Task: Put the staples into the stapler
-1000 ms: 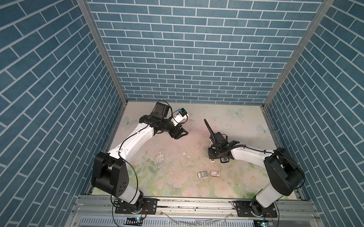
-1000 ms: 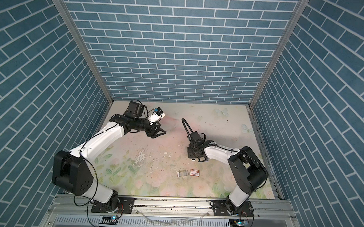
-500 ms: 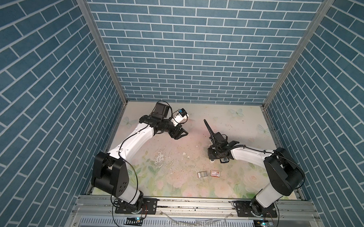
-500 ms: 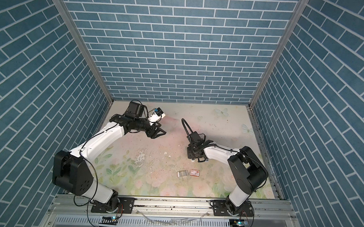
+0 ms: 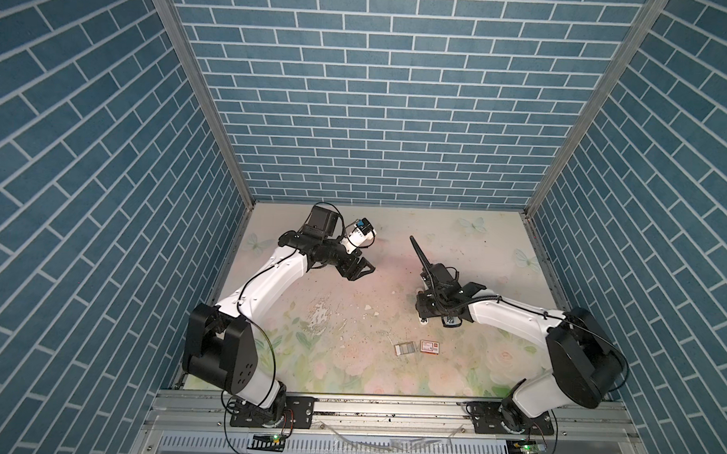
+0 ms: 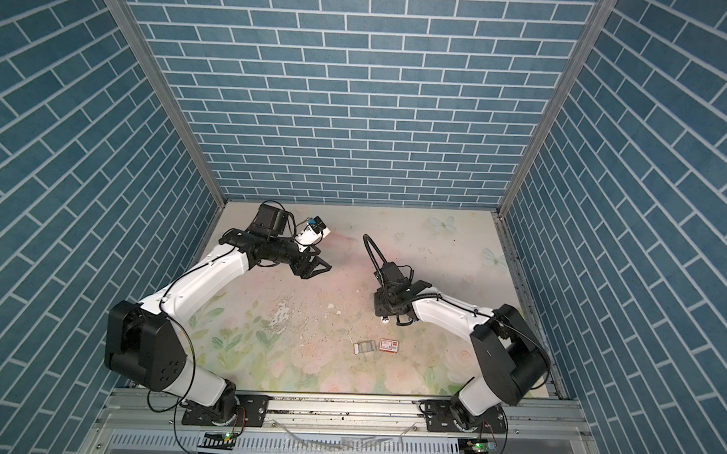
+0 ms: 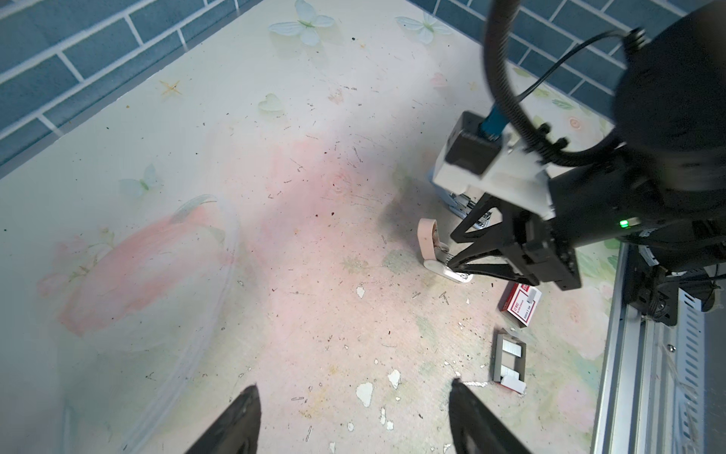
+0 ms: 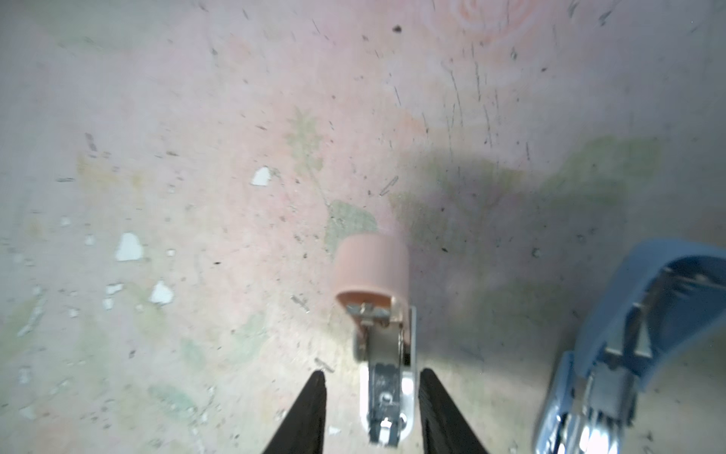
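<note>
The pink stapler (image 8: 387, 377) lies open on the floral table (image 5: 348, 373), right of centre. Its base is flat and its capped upper arm is swung upright at the end farther from the right gripper (image 8: 372, 372). The base's long axis runs straight out between that gripper's black fingers (image 8: 436, 408), pointing away from the wrist. The jaws are parted on either side of the base and not clamped on it. Clear table shows between one finger and the base, while the other finger sits just beside it; whether it touches cannot be told.

The staples (image 7: 514, 348) are pale strips lying in their grey tray (image 5: 404, 348), nearer the front rail and apart from both grippers. The red-and-white box (image 5: 430, 346) lies flat just beside the tray, on the side towards the right arm, with its long side running roughly across both top views.

A blue stapler (image 8: 628, 334) lies close alongside the pink one, outside the fingers, its metal workings showing.

Well apart, near the back left of the table, the left gripper (image 5: 363, 273) hangs above the surface with its jaws spread wide and nothing between them. Loose bits and chipped flecks dot the scuffed tabletop.
</note>
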### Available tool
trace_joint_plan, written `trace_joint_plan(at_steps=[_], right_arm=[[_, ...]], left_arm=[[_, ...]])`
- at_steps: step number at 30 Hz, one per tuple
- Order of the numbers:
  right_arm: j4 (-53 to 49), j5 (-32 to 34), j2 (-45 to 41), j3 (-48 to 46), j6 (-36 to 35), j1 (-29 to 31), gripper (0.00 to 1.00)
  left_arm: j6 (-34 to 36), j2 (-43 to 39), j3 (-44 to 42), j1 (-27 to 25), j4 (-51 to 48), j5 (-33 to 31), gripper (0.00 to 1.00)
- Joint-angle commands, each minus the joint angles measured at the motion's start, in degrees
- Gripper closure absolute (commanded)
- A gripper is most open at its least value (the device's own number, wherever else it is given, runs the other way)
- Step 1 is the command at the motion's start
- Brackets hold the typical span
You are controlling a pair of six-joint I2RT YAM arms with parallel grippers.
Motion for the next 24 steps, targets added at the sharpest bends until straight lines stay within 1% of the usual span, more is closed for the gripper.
trace_joint_plan(at_steps=[1,5,7,11,13,16,19,24], right_arm=[[-4.16,1.55,-6.80,-2.38,3.41,2.25,0.62],[-5.84,-0.12,-13.40,-5.73,6.33,6.60,0.65],[-6.29,0.08,-15.82,-7.10,7.90,8.93,0.66],[-4.84,-1.38,-17.59,-9.36,11.38,13.18,0.68],[-2.91,-1.65,-16.59,-10.08,12.61,15.25,0.68],[-1.90,-0.38,-13.04,-9.79,13.96,18.02,0.70],[-0.87,-0.77,-9.19,-8.48,13.93,20.42,0.70],[-1.17,0.63,-3.96,-7.03,15.01,21.86,0.72]], left_arm=[[0.51,-1.45,1.06,0.10,-2.03,-0.45,0.23],[1.35,-1.68,0.47,0.04,-2.39,0.09,0.22],[1.92,-1.84,-0.59,0.08,-1.86,1.01,0.23],[2.33,-1.53,-2.63,-0.05,-0.51,3.57,0.23],[1.85,-1.01,-3.15,-0.05,0.37,3.96,0.23],[1.19,0.28,-3.34,0.00,1.02,4.48,0.23],[0.92,0.78,-3.46,-0.05,1.04,4.77,0.23],[1.01,0.84,-3.84,0.00,1.50,4.68,0.23]])
